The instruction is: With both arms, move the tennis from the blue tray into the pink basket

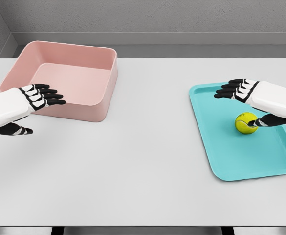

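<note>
**Mia:** What is the head view showing?

**Ben:** A tennis ball (246, 123) is sitting in the blue tray (231, 156), over on the right of the white table (147, 147). The pink basket (59, 78) is waiting at the far left, well apart from the tray.

**Mia:** Why is the right hand (253, 100) hanging there?

**Ben:** I think it is getting ready to grab. It is reaching in over the tray, right by the ball.

**Mia:** Is it holding the ball?

**Ben:** Not yet, I think. Its four fingers (231, 90) are stretching out wide, pointing left, behind the ball. Its thumb (260, 121) is poking across the ball's right side. I cannot tell if it is touching. So the ball is lying between the thumb and the fingers, but they are not closing on it.

**Mia:** And the left hand (28, 105)?

**Ben:** It is hovering beside the basket's near wall, fingers spread, holding nothing. Maybe it is waiting to take the ball, since both arms must be helping.
</note>
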{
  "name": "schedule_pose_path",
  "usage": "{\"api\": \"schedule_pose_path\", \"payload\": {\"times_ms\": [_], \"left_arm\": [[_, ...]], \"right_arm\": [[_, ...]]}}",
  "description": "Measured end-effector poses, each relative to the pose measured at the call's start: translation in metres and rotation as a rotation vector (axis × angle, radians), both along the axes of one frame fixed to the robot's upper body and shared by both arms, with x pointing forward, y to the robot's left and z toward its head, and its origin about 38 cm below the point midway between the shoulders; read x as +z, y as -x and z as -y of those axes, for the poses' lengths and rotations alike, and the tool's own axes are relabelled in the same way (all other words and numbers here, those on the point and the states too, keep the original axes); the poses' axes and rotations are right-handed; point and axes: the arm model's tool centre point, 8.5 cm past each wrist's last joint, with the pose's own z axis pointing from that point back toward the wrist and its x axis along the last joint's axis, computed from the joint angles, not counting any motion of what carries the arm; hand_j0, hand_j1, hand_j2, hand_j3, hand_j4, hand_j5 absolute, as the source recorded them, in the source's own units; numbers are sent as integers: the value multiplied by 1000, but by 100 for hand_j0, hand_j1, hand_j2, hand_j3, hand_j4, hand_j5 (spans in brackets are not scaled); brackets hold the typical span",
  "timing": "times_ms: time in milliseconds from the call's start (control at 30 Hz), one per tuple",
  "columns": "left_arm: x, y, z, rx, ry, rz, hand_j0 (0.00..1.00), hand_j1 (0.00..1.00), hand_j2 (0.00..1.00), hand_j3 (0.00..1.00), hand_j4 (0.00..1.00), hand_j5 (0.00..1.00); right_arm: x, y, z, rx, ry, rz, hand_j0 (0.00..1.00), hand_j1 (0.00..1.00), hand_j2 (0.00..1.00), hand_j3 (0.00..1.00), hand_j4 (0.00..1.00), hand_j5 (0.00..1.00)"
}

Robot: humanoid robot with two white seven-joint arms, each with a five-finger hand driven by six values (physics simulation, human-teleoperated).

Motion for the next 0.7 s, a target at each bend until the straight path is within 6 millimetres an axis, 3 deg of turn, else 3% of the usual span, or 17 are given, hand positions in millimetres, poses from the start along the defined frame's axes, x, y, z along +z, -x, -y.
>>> {"api": "schedule_pose_path", "payload": {"times_ms": [167, 400, 700], "left_arm": [[-1, 0, 0, -1, 0, -2, 100, 100, 100, 100, 100, 100], [-2, 1, 1, -3, -1, -6, 100, 100, 100, 100, 100, 100], [-3, 1, 1, -3, -1, -8, 100, 100, 100, 100, 100, 100]], "right_arm": [[-10, -4, 8, -22, 35, -5, 100, 100, 100, 100, 100, 100], [-44, -27, 30, -121, 69, -61, 100, 100, 100, 100, 100, 100], [-73, -28, 47, -159, 156, -173, 100, 100, 100, 100, 100, 100]]}}
